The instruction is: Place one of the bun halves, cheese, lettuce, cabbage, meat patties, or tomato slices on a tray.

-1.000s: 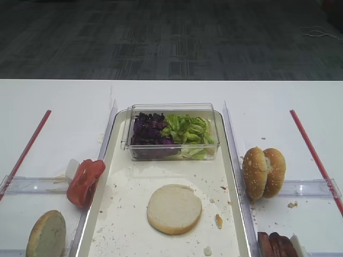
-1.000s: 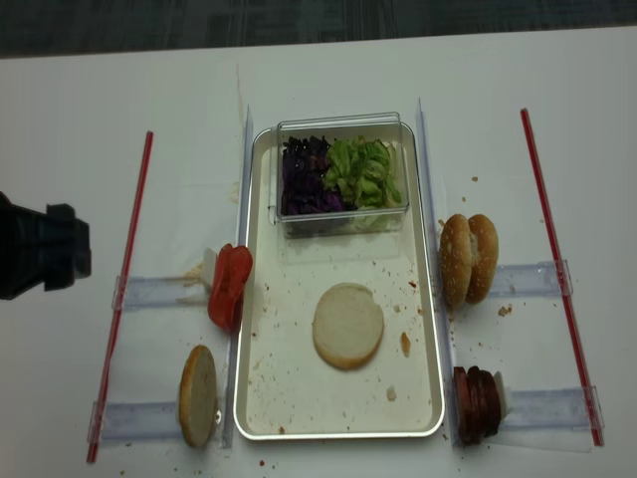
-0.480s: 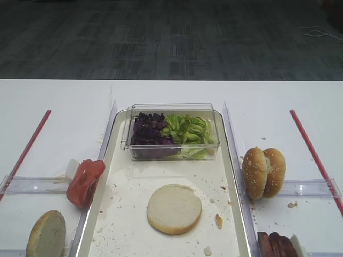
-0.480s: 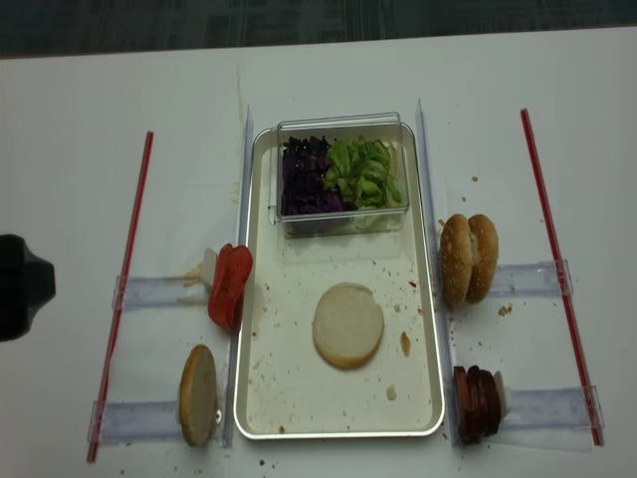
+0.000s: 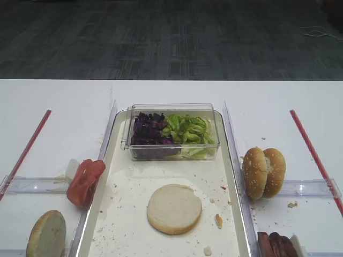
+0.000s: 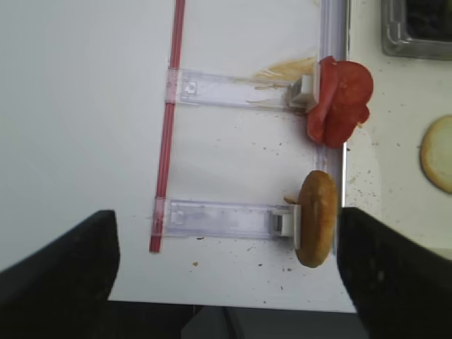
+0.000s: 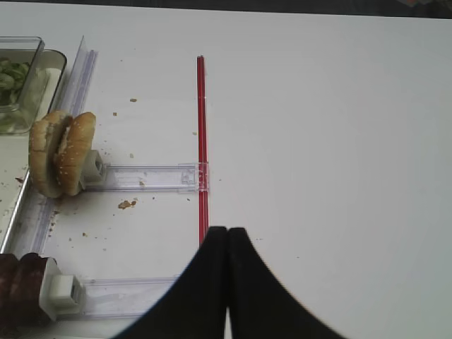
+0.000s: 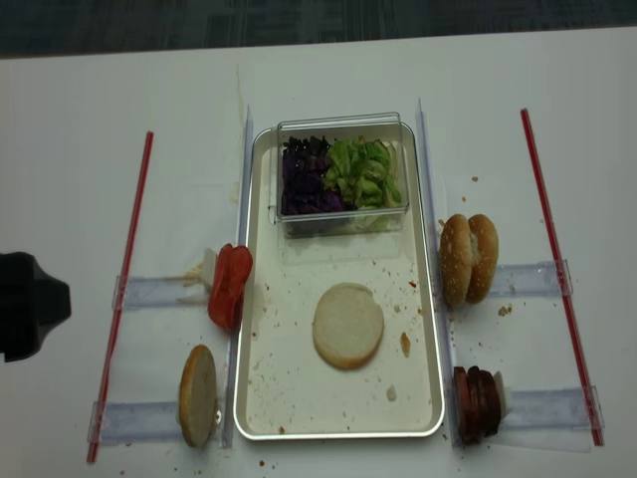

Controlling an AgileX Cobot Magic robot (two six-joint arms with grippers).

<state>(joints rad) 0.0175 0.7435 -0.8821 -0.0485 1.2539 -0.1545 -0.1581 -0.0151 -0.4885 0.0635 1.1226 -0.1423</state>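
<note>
Your tray [image 8: 261, 393] is a long silvery metal pan, raised rim, crumb-strewn floor. On it: one bun half [image 8: 348, 326], pale cut face up, lying flat mid-tray, and a clear plastic box [image 8: 342, 222] at the far end. The box holds shredded purple cabbage [image 8: 304, 179] on the left and crinkly green lettuce [image 8: 364, 173] on the right.

Off-tray, only the overhead shows it all: floppy red tomato slices [image 8: 230, 286] and a domed bun [image 8: 198, 394] left, seeded bun pair [image 8: 470, 258] and dark meat patties [image 8: 477, 403] right.

Wrist views: left gripper [image 6: 226, 282] fingers spread wide, holding nothing; right gripper [image 7: 227, 282] fingers pressed together, empty.
</note>
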